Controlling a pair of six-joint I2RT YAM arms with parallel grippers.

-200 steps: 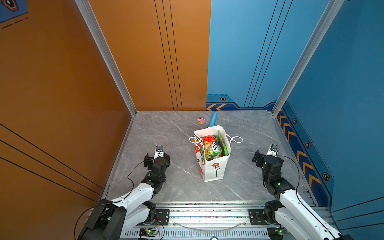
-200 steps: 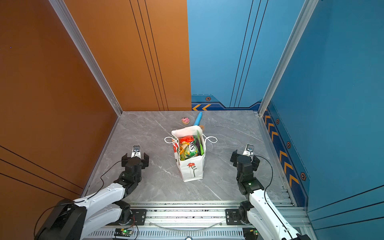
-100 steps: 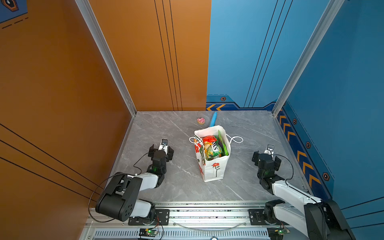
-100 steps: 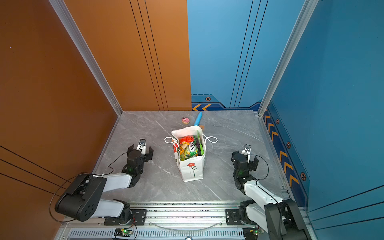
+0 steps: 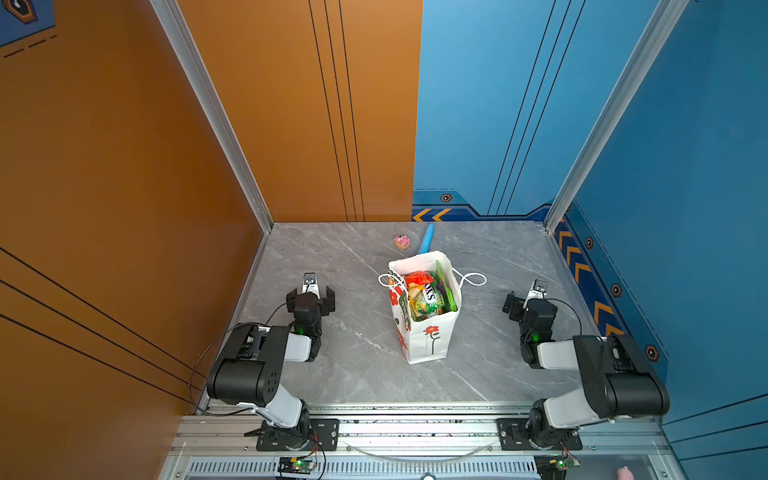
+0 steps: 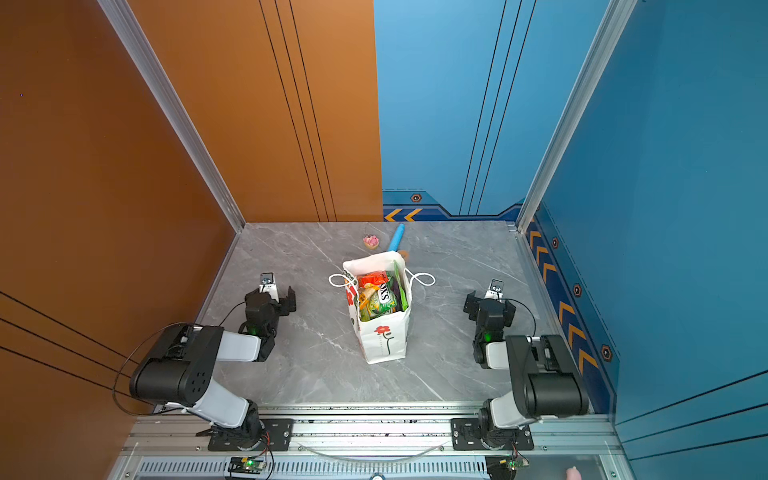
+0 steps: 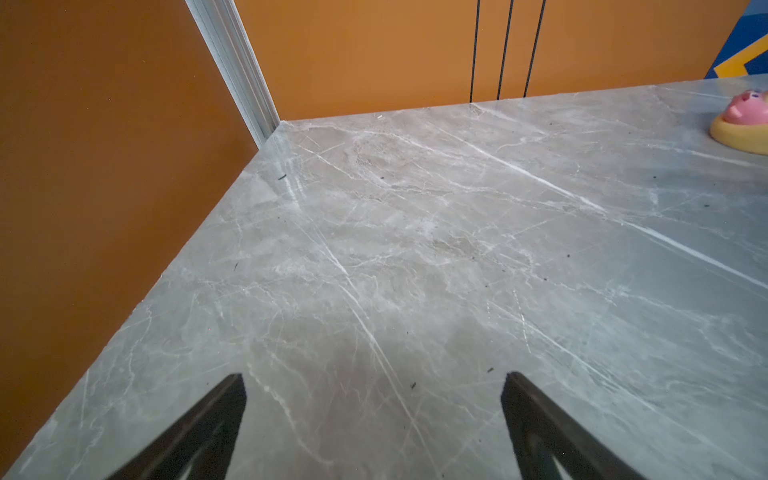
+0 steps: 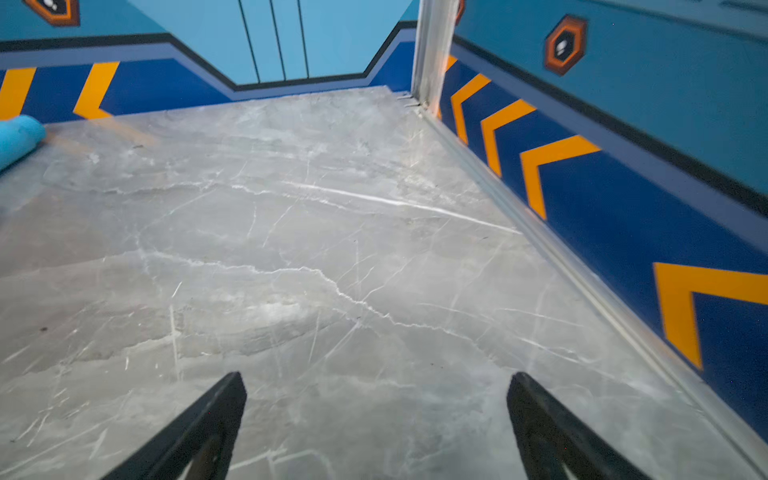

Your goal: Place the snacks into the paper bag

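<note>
Both arms (image 5: 249,365) (image 5: 615,374) folded, end effectors (image 7: 374,384) (image 8: 376,384) still open

The counter (image 5: 357,353) is grey marble with white veins. The paper bag (image 5: 432,345) is white, printed with red flowers on black stems. The snacks (image 5: 422,297) show orange-red, yellow, green and a strip of purple. At twelve o'clock from the bag, the tube (image 5: 427,237) is light blue and the toy (image 5: 401,241) pink on a tan base. The nine o'clock wall (image 5: 124,166) is orange with black lines; the three o'clock wall (image 5: 685,187) blue with orange chevrons (image 8: 675,307). The fingers (image 7: 216,415) are black.
</note>
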